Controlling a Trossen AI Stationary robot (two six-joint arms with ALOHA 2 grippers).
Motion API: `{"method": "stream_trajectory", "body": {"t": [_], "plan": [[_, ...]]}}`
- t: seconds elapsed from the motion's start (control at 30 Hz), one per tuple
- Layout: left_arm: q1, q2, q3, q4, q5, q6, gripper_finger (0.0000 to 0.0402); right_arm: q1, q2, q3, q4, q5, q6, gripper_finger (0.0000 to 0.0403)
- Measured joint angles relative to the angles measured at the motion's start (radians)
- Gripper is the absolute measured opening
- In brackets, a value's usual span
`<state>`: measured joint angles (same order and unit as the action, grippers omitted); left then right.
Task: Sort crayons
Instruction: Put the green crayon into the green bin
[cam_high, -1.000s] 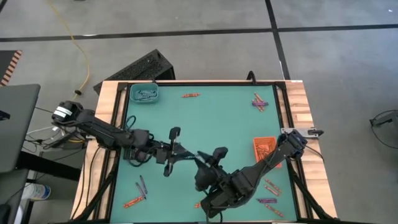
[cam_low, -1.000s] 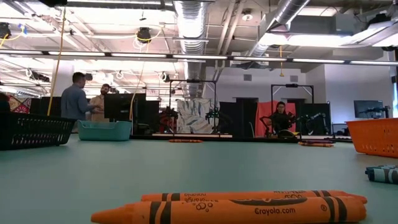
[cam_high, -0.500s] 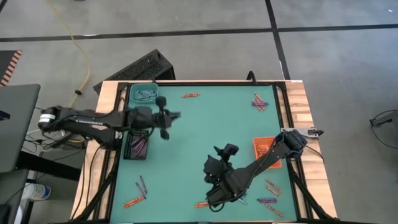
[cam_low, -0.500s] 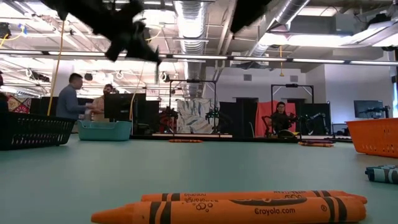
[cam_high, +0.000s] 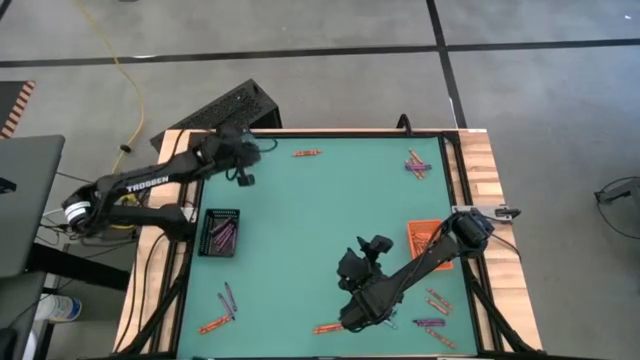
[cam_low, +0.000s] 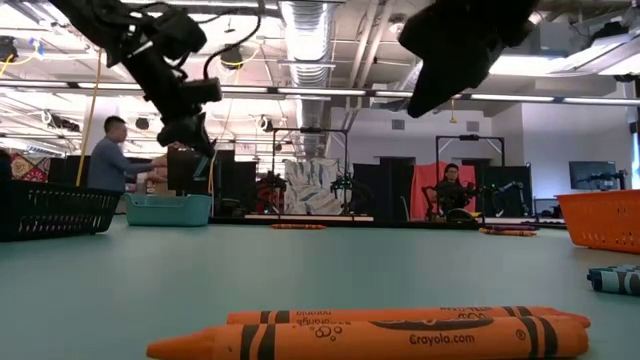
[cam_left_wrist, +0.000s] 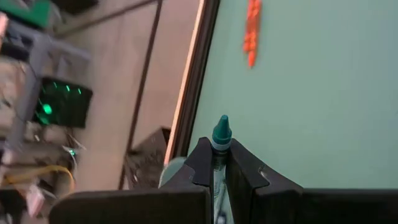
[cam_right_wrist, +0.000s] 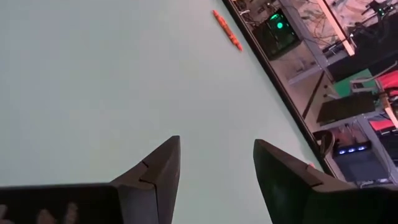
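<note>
My left gripper (cam_high: 244, 179) is above the table's far left corner, shut on a teal-tipped crayon (cam_left_wrist: 221, 132). It hangs over the teal tray (cam_low: 168, 208), which my arm mostly hides in the high view. My right gripper (cam_high: 376, 246) is open and empty above the mat, right of centre, and the right wrist view (cam_right_wrist: 216, 163) shows only bare mat between its fingers. The black tray (cam_high: 220, 232) at the left holds purple crayons. The orange tray (cam_high: 423, 238) stands at the right. My left gripper pinches the crayon's shaft (cam_left_wrist: 218, 168) between its two fingers. The crayon lies along the fingers, and its teal tip (cam_left_wrist: 221, 129) sticks out past the fingertips. The crayon is lifted clear of the table.
Loose crayons lie on the mat: an orange one (cam_high: 306, 153) at the far side, a cluster (cam_high: 417, 165) at the far right, some at the near left (cam_high: 220, 310), two at the near edge (cam_high: 328, 327) and several at the near right (cam_high: 433, 305).
My left gripper has swung from the table's centre toward the far left corner, over the teal tray, and has turned as it went. My right gripper has drawn a little toward the table's right edge.
</note>
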<state>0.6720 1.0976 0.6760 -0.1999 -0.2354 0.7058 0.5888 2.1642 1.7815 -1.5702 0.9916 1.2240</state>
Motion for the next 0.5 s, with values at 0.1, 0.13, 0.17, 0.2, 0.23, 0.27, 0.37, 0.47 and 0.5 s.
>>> {"method": "stream_trajectory", "body": {"t": [0.1, 0.13, 0.17, 0.2, 0.23, 0.27, 0.37, 0.47, 0.5], "plan": [[0.085, 0.038, 0.031, -0.028, 0.040, 0.000, 0.0000, 0.001, 0.000, -0.021, 0.000, 0.000, 0.027, 0.0203], [0.111, 0.056, 0.042, -0.045, 0.046, 0.003, 0.0000, 0.001, 0.000, -0.027, 0.000, -0.001, 0.034, 0.0203], [0.133, 0.076, 0.056, -0.071, 0.045, 0.007, 0.0000, 0.001, 0.000, -0.033, 0.003, -0.001, 0.036, 0.0203], [0.154, 0.097, 0.071, -0.099, 0.044, 0.013, 0.0000, 0.001, 0.000, -0.037, 0.007, -0.001, 0.037, 0.0203], [0.171, 0.119, 0.086, -0.129, 0.046, 0.018, 0.0000, 0.001, 0.000, -0.040, 0.008, -0.001, 0.042, 0.0203], [0.185, 0.142, 0.103, -0.164, 0.045, 0.023, 0.0000, 0.001, 0.000, -0.042, 0.008, -0.002, 0.050, 0.0203], [0.216, 0.205, 0.140, -0.239, 0.039, 0.041, 0.0000, 0.006, 0.000, -0.046, 0.007, -0.002, 0.060, 0.0203], [0.227, 0.250, 0.154, -0.259, 0.028, 0.057, 0.0000, 0.013, 0.000, -0.046, 0.008, -0.003, 0.063, 0.0203], [0.227, 0.261, 0.155, -0.254, 0.016, 0.061, 0.0001, 0.014, 0.000, -0.046, 0.007, -0.003, 0.062, 0.0203]]}}
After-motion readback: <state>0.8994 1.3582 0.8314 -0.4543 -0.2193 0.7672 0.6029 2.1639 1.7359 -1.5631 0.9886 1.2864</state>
